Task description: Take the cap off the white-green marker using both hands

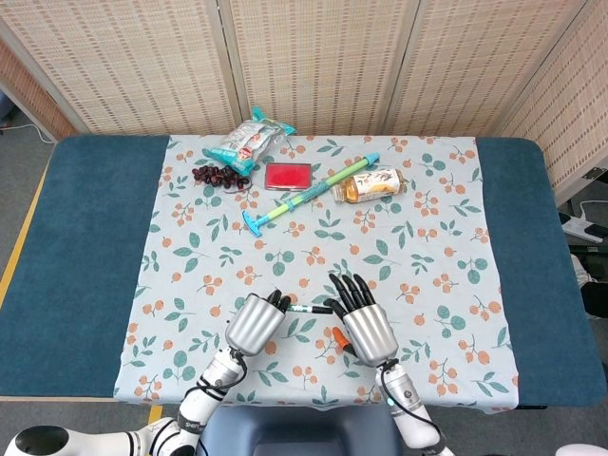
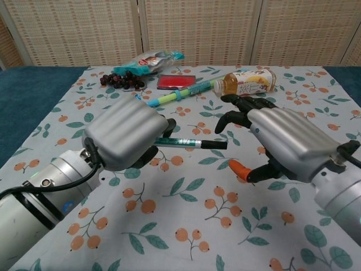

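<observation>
My left hand (image 1: 254, 322) (image 2: 125, 134) grips the white-green marker (image 2: 179, 142) (image 1: 306, 309) and holds it level above the cloth. Its black cap (image 2: 213, 145) points to the right. My right hand (image 1: 366, 321) (image 2: 282, 140) is open beside it, fingers spread. The fingertips (image 2: 234, 117) hang just past the cap end, apart from it. The orange-tipped thumb (image 2: 239, 168) sits below the marker line.
On the floral tablecloth (image 1: 204, 256), the far side holds a snack bag (image 1: 248, 139), dark grapes (image 1: 218, 176), a red card (image 1: 288, 175), a green-blue tube with a T-shaped handle and a tea bottle (image 1: 371, 184). Blue table surface (image 1: 85, 228) flanks the cloth.
</observation>
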